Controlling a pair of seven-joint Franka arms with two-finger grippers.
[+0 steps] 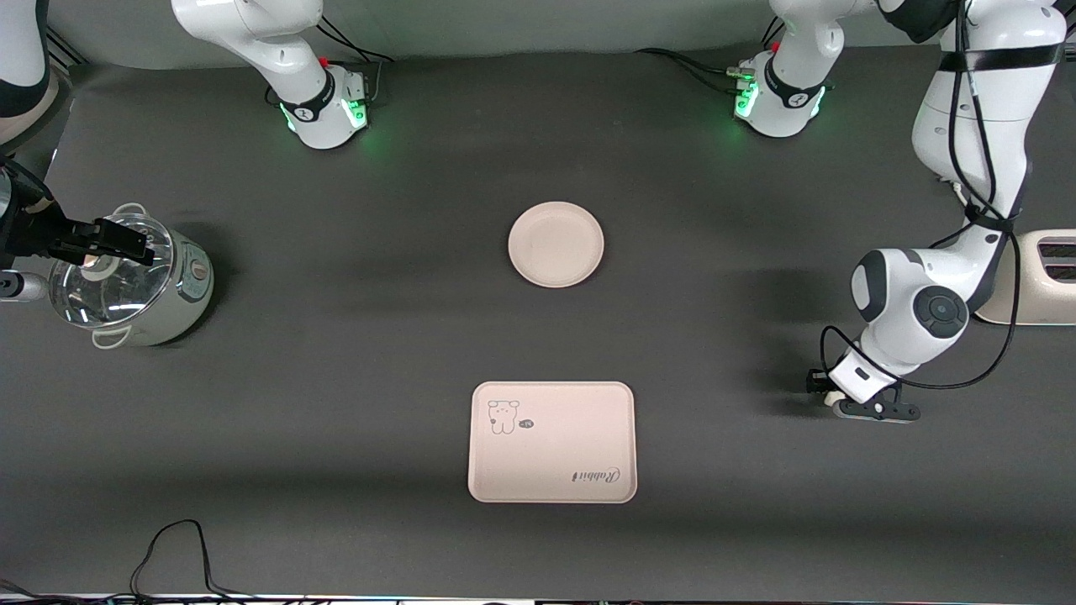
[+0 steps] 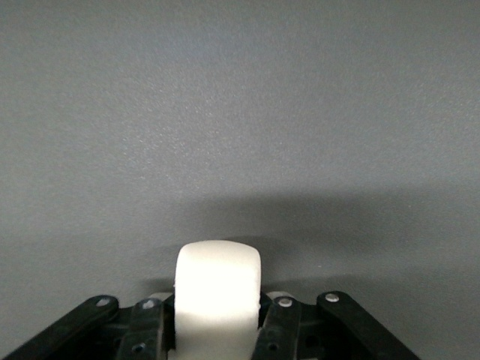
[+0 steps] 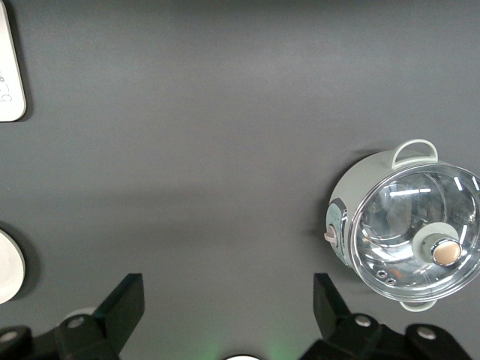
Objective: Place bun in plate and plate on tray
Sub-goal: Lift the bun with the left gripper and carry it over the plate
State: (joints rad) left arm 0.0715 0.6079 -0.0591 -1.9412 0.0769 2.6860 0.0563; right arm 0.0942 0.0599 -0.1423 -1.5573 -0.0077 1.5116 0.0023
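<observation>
- Toward the left arm's end of the dark grey worktop (image 1: 336, 353), the left gripper (image 1: 874, 409) is down low, its jaws closed on the small off-white, soft, rounded bun (image 2: 218, 296); the left wrist view shows the bun pinched between the black fingers (image 2: 279, 330), at or just above the worktop surface; whether it has lifted clear I cannot tell
- Step in hand, as I judge it: the grasp on the bun, the first part of the task; nothing has been placed yet
- Next move calls for lifting the bun without squashing it, carrying it toward the middle of the worktop, and letting it go over the centre of the plate
- The round, plain cream-white shallow plate (image 1: 556, 244) sits mid-worktop and holds nothing
- The cream-pink rectangular tray (image 1: 552, 443) with the cartoon animal and "Rabbit" script lies nearer the front camera than the plate, well apart from it; it too is bare
- The right gripper (image 1: 99, 241) waits over the pale green pot with a glass lid (image 1: 126, 281) at the right arm's end; its jaws stand wide and hold nothing
- The cream-white toaster (image 1: 1038, 281) stands at the left arm's edge of the worktop
</observation>
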